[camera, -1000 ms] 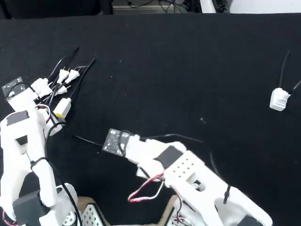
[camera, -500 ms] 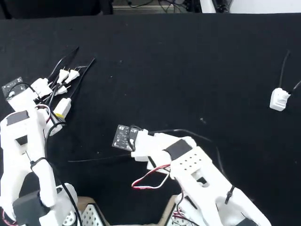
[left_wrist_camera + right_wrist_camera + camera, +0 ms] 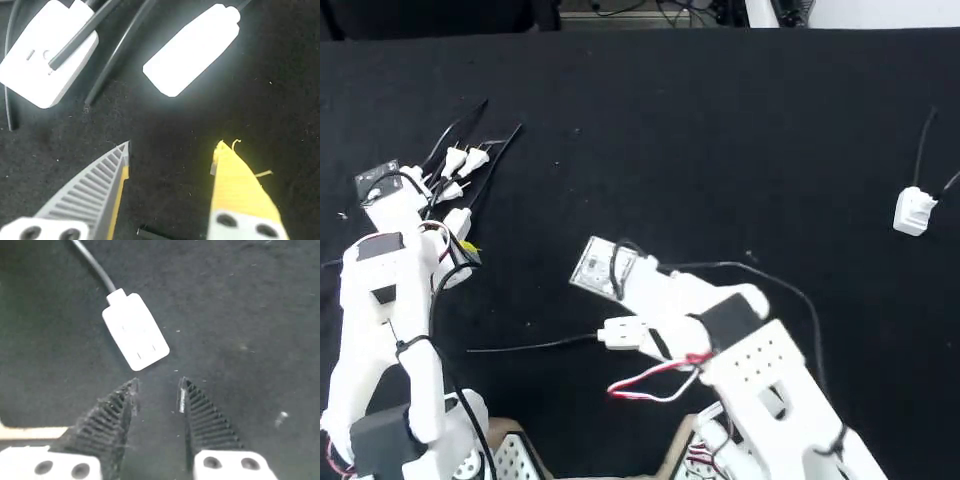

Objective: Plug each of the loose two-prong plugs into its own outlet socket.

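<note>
High view: fixed, off the arms, looking steeply down over the black table (image 3: 720, 120); the arm bases sit at its lower edge.
Left wrist view: very near the cloth, facing down past the left gripper (image 3: 170, 150) at a white block (image 3: 192, 47) (the same cluster lies at the high view's left).
Right wrist view: equally near, facing past the right gripper (image 3: 157, 385) at a corded socket (image 3: 135, 337), shared with the high view.

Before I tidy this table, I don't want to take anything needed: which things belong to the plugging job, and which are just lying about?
Job:
white two-prong plugs on black cords
white flat outlet socket on a black cord
white block on a black cord, probably

Lying about:
tangled cables behind the table
</note>
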Available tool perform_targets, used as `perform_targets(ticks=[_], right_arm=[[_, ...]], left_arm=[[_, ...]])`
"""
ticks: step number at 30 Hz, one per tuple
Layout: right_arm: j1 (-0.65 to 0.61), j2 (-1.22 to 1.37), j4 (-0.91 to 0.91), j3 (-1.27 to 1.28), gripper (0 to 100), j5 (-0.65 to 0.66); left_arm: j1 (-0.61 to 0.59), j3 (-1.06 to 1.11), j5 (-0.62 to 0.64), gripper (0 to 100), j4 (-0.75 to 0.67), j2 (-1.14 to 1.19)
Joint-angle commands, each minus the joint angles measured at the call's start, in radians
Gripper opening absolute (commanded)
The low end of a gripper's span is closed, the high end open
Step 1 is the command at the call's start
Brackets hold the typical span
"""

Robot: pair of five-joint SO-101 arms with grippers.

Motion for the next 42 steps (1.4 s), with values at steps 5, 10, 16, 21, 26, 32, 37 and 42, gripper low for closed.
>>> perform_targets(ticks=[5,10,16,21,26,32,37,42], right_arm=[[0.1,-0.081,-0.4,0.147,12.1,-0.155],[0.121,0.016,-0.618,0.222,12.1,-0.279],[0.233,0.085,-0.819,0.321,12.1,-0.416],[0.284,0.085,-0.852,0.364,12.1,-0.474],[0.273,0.085,-0.918,0.415,12.1,-0.474],[0.273,0.085,-0.957,0.437,12.1,-0.47],[0.273,0.085,-0.957,0.437,12.1,-0.47],[0.273,0.085,-0.957,0.438,12.1,-0.47]], left_arm=[[0.018,-0.019,-0.091,26,-0.012,-0.029],[0.001,-0.087,-0.256,26,0.032,-0.029],[-0.117,-0.271,-0.37,26,0.086,-0.023],[-0.193,-0.407,-0.549,26,0.089,0.091],[-0.24,-0.556,-0.606,26,0.089,0.29],[-0.245,-0.667,-0.667,26,0.089,0.476],[-0.231,-0.759,-0.666,26,0.091,0.548],[-0.151,-0.768,-0.658,26,0.302,0.555]])
